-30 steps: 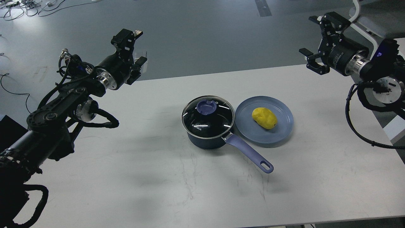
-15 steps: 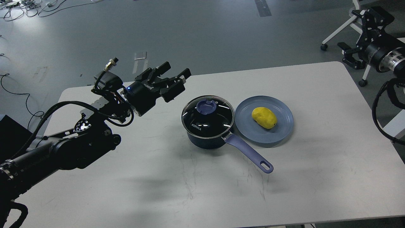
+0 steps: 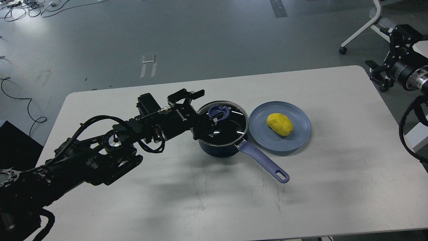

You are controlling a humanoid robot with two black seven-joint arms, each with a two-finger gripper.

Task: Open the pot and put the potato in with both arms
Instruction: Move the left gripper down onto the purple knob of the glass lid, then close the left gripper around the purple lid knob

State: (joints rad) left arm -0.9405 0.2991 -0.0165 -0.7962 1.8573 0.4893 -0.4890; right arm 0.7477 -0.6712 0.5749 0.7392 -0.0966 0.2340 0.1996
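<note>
The dark navy pot (image 3: 217,150) stands mid-table with its glass lid (image 3: 234,124) on and its lavender handle (image 3: 264,162) pointing to the front right. My left gripper (image 3: 204,111) is open at the lid's left side. One finger lies behind the lid's blue knob (image 3: 219,111) and the other in front of it. I cannot tell whether the fingers touch the knob. The yellow potato (image 3: 280,124) lies on a blue-grey plate (image 3: 262,134) right of the pot. My right gripper (image 3: 389,50) is open and empty, raised beyond the table's right edge.
The white table (image 3: 200,201) ends close behind the pot and at the right near my right arm. A white office chair base (image 3: 359,31) stands on the floor at the back right. Cables (image 3: 20,6) lie on the floor at the far left.
My left arm has swung right and down, bringing the open gripper from left of the pot onto the lid at the knob. My right gripper has pulled back further right.
</note>
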